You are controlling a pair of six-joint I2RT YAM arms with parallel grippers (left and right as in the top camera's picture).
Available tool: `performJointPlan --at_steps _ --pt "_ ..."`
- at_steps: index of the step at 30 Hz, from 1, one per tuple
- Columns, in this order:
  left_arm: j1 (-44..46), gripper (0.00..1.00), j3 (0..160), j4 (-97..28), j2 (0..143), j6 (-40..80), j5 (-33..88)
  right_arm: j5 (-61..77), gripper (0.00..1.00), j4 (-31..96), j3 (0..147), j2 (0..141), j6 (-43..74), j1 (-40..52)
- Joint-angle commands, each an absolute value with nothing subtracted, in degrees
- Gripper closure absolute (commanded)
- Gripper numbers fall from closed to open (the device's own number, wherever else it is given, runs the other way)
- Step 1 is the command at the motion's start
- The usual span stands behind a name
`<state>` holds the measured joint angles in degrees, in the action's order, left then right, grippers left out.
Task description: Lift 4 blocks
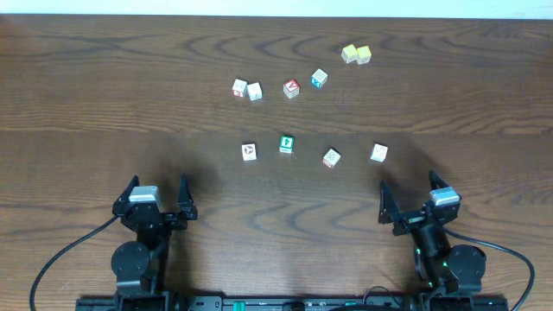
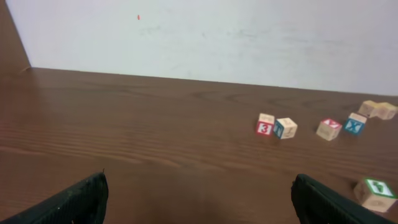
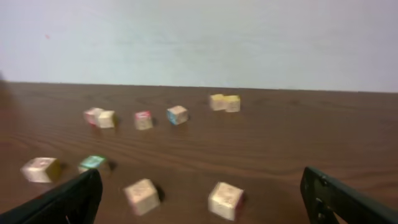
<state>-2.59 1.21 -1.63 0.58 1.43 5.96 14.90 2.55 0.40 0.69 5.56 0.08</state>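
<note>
Blocks [image 1: 287, 144]: I see four in loose row, apart. Left gripper [image 1: 158, 194], right gripper [image 1: 409, 197] spread, empty.

Table [image 1: 86, 104]: one. Blocks on it: ten in total, counted from overhead.

Near row: four pale blocks [image 1: 249, 152] [image 1: 286, 144] [image 1: 331, 157] [image 1: 378, 153], each standing apart from the others. One of the four bears a green mark.

Far row: six blocks.
- Two pale-topped blocks [image 1: 239, 87] [image 1: 254, 92], touching.
- One red block [image 1: 291, 88].
- One blue block [image 1: 319, 79].
- Two yellow blocks [image 1: 349, 53] [image 1: 364, 55], touching.

Grippers: two, the left gripper [image 1: 159, 180] and the right gripper [image 1: 409, 180]. Each has two fingers, four in all.

The right wrist view takes in all ten blocks. The left wrist view takes in seven.
</note>
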Motion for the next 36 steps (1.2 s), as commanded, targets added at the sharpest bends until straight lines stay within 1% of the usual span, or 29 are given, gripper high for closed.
performJointPlan --at_steps 1,5,10,15,19,21,23,25,27,28,30,33,36 --pt "-2.96 0.06 0.27 -3.01 0.3 9.39 11.33 25.85 0.01 1.83 0.32 0.38 16.69 -0.34" --pt "-2.94 0.06 0.27 -2.33 0.3 16.21 19.29 28.99 0.01 -4.56 0.32 0.38 24.99 -0.34" --pt "-2.94 0.06 0.27 -2.31 0.3 18.35 26.59 27.51 0.01 -12.64 0.32 0.38 25.71 -0.34" --pt "-2.94 0.06 0.27 -2.28 0.3 18.35 26.63 28.27 0.01 -17.58 0.32 0.38 33.98 -0.34" --pt "-2.94 0.06 0.27 -2.33 0.3 18.33 26.59 29.43 0.01 -24.91 1.76 0.38 34.98 -0.34" --pt "-2.94 0.06 0.27 -2.33 0.3 18.33 26.59 28.34 0.01 -24.53 4.84 0.4 33.76 -0.34" --pt "-2.94 0.06 0.27 -2.31 0.3 18.31 26.59 28.12 0.01 -19.99 10.39 1.17 28.32 -0.34" --pt "-2.94 0.06 0.51 -2.33 0.3 18.33 26.63 28.12 0.01 -11.16 16.73 2.94 21.43 -0.34" --pt "-2.94 0.06 1.69 -2.35 0.3 18.26 26.61 27.77 0.01 -0.03 23.73 5.91 13.74 -0.34" --pt "-2.94 0.06 2.68 -2.37 0.3 17.78 26.61 26.44 0.01 7.86 28.69 8.6 9.32 -0.34" --pt "-2.94 0.06 4.97 -3.22 0.38 15.97 26.59 23.11 0.01 19.31 36.23 13.67 4.01 -0.34" --pt "-2.94 0.06 10.85 -9.45 2.52 11.51 26.55 18.33 0.01 34.37 47.97 23.75 -1.98 -0.34" --pt "-2.94 0.06 18.92 -19.25 9.08 8.86 26.52 17.8 0.01 44.91 58.04 34.11 -4.84 -0.34"
